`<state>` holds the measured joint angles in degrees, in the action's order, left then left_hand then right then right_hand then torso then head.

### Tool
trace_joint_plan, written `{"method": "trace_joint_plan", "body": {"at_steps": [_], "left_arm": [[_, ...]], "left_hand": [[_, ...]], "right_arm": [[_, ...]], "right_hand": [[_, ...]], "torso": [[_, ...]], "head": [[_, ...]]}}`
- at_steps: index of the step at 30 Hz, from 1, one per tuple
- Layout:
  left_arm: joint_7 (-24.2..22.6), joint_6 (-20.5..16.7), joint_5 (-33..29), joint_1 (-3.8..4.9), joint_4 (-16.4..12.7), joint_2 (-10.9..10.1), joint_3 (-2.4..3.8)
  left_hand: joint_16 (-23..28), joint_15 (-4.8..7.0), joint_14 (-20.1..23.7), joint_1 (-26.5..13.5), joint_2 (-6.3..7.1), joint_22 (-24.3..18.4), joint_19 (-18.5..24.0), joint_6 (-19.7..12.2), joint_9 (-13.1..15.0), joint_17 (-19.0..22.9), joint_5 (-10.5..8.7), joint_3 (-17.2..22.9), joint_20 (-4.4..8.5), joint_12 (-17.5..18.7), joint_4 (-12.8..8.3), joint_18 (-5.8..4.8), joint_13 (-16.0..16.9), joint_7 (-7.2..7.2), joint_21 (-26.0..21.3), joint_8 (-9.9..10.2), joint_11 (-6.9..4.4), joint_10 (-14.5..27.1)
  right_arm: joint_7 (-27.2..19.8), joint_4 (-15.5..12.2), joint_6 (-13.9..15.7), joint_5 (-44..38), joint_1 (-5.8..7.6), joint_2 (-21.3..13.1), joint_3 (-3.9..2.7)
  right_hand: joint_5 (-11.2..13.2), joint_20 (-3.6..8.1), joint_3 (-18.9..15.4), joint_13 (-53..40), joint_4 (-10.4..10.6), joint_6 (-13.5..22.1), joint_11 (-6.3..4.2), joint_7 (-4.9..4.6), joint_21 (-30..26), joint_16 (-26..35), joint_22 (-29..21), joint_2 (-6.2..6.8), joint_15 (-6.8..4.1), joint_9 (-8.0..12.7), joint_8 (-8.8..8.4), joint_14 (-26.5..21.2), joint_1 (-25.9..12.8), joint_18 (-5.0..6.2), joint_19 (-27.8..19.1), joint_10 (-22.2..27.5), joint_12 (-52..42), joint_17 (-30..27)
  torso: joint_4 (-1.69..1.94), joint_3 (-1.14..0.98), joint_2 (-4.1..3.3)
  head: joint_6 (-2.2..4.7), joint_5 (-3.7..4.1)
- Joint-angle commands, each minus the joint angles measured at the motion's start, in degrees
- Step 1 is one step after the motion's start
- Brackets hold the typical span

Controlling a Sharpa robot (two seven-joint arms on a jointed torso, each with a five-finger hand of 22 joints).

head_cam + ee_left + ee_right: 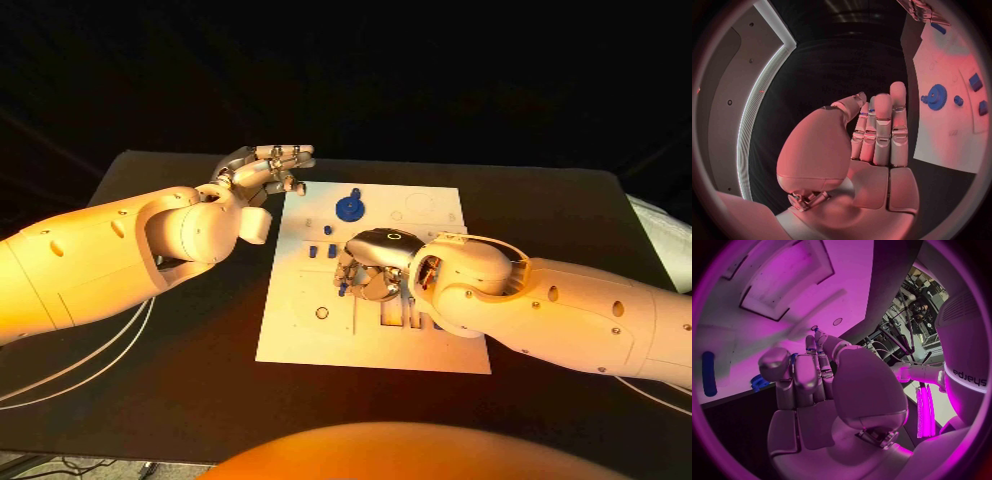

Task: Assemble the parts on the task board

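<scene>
The white rectangular task board (433, 345) lies directly under the silver right hand (371, 262), fingers curled down above small blue parts (313, 252); whether it grips one, I cannot tell. The silver left hand (264, 167) hovers empty, fingers straight, off the board's far-left corner.

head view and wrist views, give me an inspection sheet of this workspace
Surface: black table, task board in the middle.
Job's things: blue gear flat on the board's far part; small blue parts nearer the middle.
Clutter: nothing seen.
Hands: left hand off the board's far left corner, fingers together, holding nothing; right hand above the board's middle, grasp unclear.
Cables: white cables under the left arm.
Surroundings: dark.
</scene>
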<state>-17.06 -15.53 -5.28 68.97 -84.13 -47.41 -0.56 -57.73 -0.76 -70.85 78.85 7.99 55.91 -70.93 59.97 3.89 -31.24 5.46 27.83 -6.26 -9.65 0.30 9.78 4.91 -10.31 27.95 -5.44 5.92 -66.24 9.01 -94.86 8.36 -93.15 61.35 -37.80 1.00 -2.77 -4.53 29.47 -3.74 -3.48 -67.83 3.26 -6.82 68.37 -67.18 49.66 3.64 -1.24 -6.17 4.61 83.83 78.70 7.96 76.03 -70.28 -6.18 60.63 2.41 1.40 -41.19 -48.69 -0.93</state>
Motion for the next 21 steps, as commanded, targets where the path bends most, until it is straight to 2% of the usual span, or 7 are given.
{"method": "trace_joint_plan", "body": {"at_steps": [1,10,21], "left_arm": [[-0.07,1.36,-0.2,0.0,-0.15,0.07,0.03],[0.15,1.52,-0.2,0.0,-0.08,0.04,0.03],[0.33,1.69,-0.2,0.0,-0.06,0.1,0.02]], "left_hand": [[0.12,-0.08,0.38,0.01,-0.46,-0.1,0.4,-0.33,-0.06,0.07,0.28,-0.33,-0.15,-0.36,-0.04,0.61,0.07,-0.05,-0.23,-0.06,-0.04,0.34],[0.12,-0.08,0.38,0.01,-0.46,-0.1,0.4,-0.33,-0.06,0.07,0.28,-0.33,-0.15,-0.36,-0.04,0.61,0.07,-0.05,-0.23,-0.06,-0.04,0.34],[0.2,-0.1,0.47,0.05,-0.45,-0.15,0.4,-0.42,-0.06,0.27,0.29,-0.42,-0.16,-0.42,-0.13,0.61,0.06,-0.08,-0.3,-0.04,-0.01,0.48]], "right_arm": [[1.98,0.06,-1.79,-3.38,-0.15,0.18,0.04],[3.53,-0.18,-2.41,-6.18,-0.24,0.23,0.06],[3.48,-0.61,-5.26,-6.63,-0.29,1.05,0.29]], "right_hand": [[-0.07,0.05,-0.04,-0.09,0.23,-0.2,0.23,-0.35,0.24,-0.35,0.01,-0.02,-0.21,-0.08,0.29,2.13,-0.58,-0.79,0.09,0.21,0.35,0.13],[-0.07,0.04,-0.07,-0.1,0.23,-0.2,0.23,-0.34,0.28,-0.42,0.08,-0.02,-0.2,-0.09,0.29,2.14,-0.6,-0.8,0.11,0.2,0.36,0.21],[-0.06,0.03,-0.14,-0.11,0.2,-0.23,0.21,-0.32,0.27,-0.46,0.04,0.02,-0.2,-0.12,0.31,2.15,-0.65,-0.8,0.09,0.18,0.4,0.24]], "torso": [[0.01,0.0,0.03],[0.0,-0.01,0.04],[0.0,0.02,0.02]], "head": [[-0.09,0.04],[-0.14,0.12],[-0.31,0.1]]}}
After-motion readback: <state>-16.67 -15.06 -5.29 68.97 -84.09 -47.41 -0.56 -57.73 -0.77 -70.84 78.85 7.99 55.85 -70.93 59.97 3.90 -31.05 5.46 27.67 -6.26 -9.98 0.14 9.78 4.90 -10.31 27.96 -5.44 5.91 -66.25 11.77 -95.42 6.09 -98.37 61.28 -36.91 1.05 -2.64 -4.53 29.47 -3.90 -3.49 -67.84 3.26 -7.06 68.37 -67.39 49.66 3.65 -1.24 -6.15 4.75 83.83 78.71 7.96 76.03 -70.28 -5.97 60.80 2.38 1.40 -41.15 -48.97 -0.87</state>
